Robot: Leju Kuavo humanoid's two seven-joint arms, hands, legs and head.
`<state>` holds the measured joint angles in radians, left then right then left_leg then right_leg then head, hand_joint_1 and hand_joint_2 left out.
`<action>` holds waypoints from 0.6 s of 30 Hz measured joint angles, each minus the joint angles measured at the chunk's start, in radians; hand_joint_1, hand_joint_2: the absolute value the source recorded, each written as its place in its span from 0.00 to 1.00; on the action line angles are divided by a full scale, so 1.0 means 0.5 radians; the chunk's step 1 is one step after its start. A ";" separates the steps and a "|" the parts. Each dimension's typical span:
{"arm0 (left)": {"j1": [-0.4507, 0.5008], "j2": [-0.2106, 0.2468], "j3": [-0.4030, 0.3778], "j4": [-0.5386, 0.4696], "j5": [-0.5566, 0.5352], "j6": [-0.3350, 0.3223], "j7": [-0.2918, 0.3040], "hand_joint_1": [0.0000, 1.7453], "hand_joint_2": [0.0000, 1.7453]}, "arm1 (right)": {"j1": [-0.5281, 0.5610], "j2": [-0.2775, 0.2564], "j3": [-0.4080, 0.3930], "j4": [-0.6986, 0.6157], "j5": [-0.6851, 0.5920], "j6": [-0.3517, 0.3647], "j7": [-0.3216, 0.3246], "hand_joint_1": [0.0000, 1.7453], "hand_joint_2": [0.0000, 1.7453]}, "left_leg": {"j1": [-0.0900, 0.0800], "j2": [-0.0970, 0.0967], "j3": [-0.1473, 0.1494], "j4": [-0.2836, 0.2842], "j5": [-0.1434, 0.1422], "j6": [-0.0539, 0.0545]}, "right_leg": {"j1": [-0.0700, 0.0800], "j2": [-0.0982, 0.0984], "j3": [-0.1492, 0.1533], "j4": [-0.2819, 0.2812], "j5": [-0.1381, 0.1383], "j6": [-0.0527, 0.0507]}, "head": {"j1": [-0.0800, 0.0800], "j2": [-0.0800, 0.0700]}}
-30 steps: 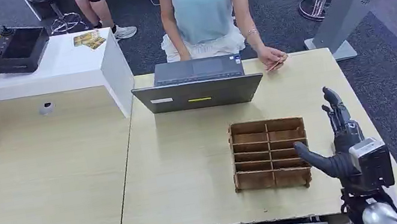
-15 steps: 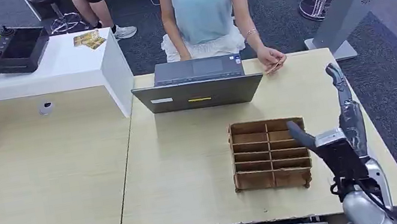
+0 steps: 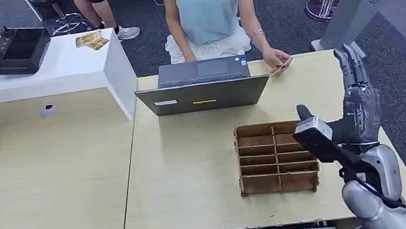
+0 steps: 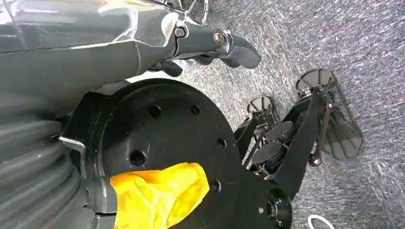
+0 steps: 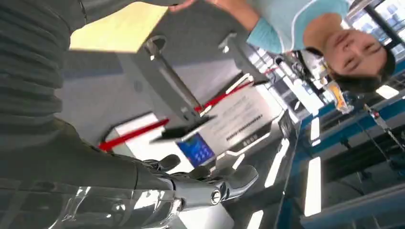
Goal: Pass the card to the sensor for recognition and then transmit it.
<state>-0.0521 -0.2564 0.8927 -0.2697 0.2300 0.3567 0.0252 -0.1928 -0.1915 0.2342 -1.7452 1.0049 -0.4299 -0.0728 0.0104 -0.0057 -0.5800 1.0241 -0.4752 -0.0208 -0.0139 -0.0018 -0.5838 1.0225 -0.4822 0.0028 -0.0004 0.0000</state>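
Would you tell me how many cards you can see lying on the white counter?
2, I think: yellowish cards overlapping near the white counter's far edge, right of the black controller. More may lie hidden beneath them.

Bright, even light; soft wrist-view blur

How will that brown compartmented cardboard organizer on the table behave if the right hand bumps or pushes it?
The brown compartmented cardboard organizer looks thin-walled and empty, so it is probably light and would slide on the smooth pale wood table rather than resist. It sits low and wide, so tipping seems unlikely. Its thin dividers could bend or crush under the right hand, which is raised beside it with fingers extended.
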 joint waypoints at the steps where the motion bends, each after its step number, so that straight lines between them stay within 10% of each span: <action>1: 0.000 0.001 0.000 0.000 -0.005 0.000 0.002 0.00 1.00 | -0.023 -0.010 0.000 0.018 0.013 -0.005 0.012 0.00 1.00 | 0.000 0.000 0.000 0.000 0.000 0.000 | 0.000 0.000 0.000 0.000 0.000 0.000 | 0.000 0.000; 18: -0.003 0.007 -0.001 0.000 -0.105 -0.033 0.023 0.00 1.00 | -0.327 -0.141 -0.034 0.271 0.303 0.014 0.188 0.00 1.00 | 0.000 0.000 0.000 0.001 0.000 0.000 | 0.000 0.000 0.000 0.000 0.002 0.000 | 0.000 0.000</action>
<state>-0.0538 -0.2529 0.8923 -0.2697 0.1774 0.3403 0.0366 -0.3564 -0.2621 0.2174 -1.6098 1.1566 -0.4230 0.0210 0.0103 -0.0057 -0.5801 1.0246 -0.4750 -0.0207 -0.0140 -0.0016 -0.5839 1.0225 -0.4813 0.0029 -0.0004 0.0000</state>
